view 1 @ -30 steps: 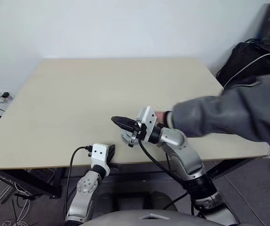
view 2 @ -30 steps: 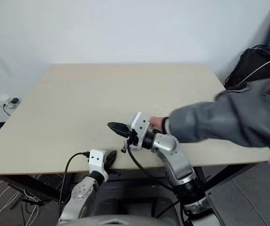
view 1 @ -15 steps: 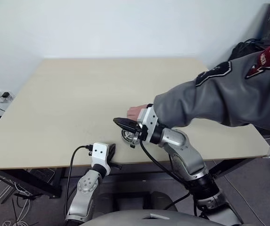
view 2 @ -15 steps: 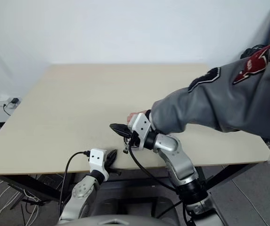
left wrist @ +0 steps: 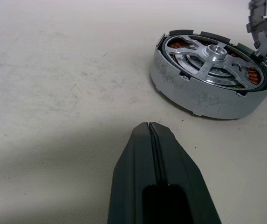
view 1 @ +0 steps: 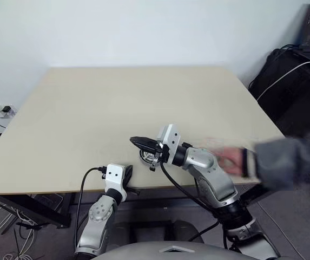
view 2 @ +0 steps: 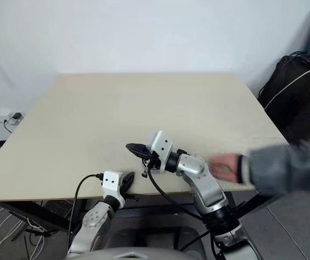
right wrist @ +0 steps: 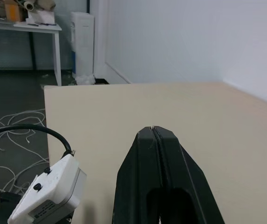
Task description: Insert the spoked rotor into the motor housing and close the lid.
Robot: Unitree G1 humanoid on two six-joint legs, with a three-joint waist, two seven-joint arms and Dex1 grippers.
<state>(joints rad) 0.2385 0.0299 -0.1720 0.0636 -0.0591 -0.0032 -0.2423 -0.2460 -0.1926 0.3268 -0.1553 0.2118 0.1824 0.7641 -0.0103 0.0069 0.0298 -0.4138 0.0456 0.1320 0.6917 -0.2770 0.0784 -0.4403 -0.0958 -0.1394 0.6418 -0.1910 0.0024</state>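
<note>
1. both pairs of fingers are pressed together and hold nothing: your left gripper [left wrist: 148, 135], your right gripper [right wrist: 153, 135].
2. motor housing [left wrist: 212, 74] sits on the table [view 1: 90, 108] near you, a spoked part already seated inside.
3. you'd judge the lid not yet fitted; a person's hand [view 2: 223, 165] is nearby.

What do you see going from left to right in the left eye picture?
Wall socket → left gripper → right gripper → person's hand → black bag.

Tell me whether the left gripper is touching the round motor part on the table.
Apart. In the left wrist view the shut left gripper ends short of the motor housing, with a strip of bare table plainly visible between them.
</note>
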